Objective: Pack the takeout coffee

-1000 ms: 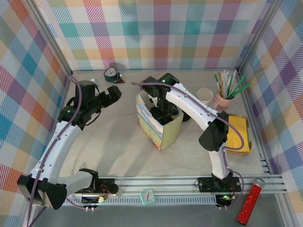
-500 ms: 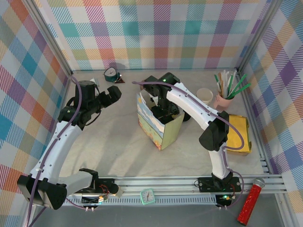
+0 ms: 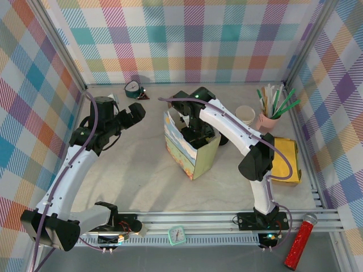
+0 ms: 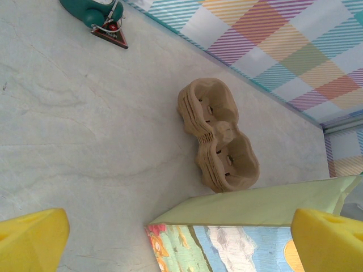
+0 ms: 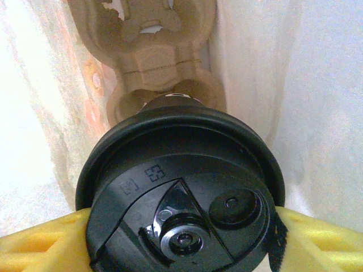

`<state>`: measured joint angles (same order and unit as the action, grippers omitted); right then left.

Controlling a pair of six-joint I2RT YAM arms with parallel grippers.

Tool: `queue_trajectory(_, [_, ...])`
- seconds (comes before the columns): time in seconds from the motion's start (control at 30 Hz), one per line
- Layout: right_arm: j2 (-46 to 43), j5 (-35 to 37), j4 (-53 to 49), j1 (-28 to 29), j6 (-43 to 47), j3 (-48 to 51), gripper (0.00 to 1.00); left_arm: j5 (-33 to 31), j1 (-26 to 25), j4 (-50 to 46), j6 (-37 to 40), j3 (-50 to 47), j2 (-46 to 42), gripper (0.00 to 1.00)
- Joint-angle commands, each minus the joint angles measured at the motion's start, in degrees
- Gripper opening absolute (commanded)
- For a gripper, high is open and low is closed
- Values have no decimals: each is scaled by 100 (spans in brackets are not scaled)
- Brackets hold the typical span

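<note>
Clamping takeout coffee (image 5: 181,192); right tool (image 5: 178,252) part-open

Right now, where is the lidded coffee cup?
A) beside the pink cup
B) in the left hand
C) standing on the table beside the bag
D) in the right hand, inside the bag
D: in the right wrist view the right hand grips the coffee cup inside the bag, with a pulp carrier below it.
</note>
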<state>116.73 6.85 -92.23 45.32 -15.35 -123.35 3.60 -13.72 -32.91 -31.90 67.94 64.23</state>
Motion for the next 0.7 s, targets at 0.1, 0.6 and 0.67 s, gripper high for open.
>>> queue_trajectory(0.1, [8, 18, -514, -32, 103, -32, 70, 89, 45, 65, 16, 9, -47, 100])
queue_trajectory(0.6, [-18, -43, -336, -28, 77, 187, 70, 73, 44, 52, 8, -9, -40, 100])
queue_trajectory(0.67, [-18, -52, -315, -31, 76, 219, 70, 71, 44, 47, 9, 0, -51, 100])
